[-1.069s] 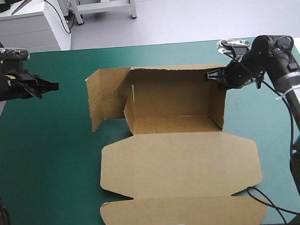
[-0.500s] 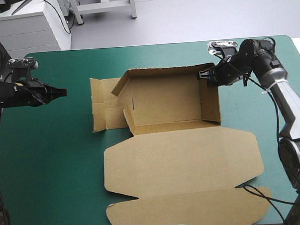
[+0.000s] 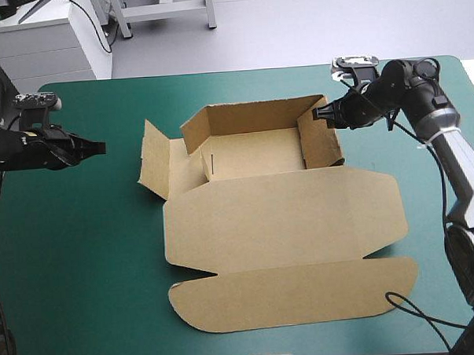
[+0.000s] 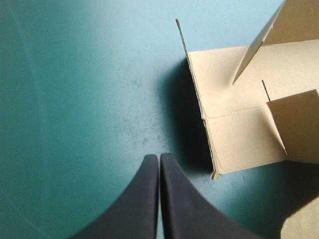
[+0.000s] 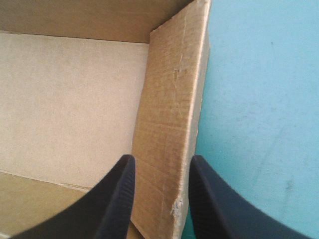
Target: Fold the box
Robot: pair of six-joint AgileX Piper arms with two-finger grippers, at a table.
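Two pincers: one on each side of box (image 3: 278, 223).
Left pincer (image 3: 100, 145): pressed together, over table (image 3: 83, 247), apart from left flap.
Right pincer (image 3: 317, 113): part open around right wall.
Box: mid-table, back and right walls raised, lid flat.

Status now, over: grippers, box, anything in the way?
Left gripper shut, off the box, over teal-green cover. Right gripper part open around its right wall. Lid flat. Nothing in the way.
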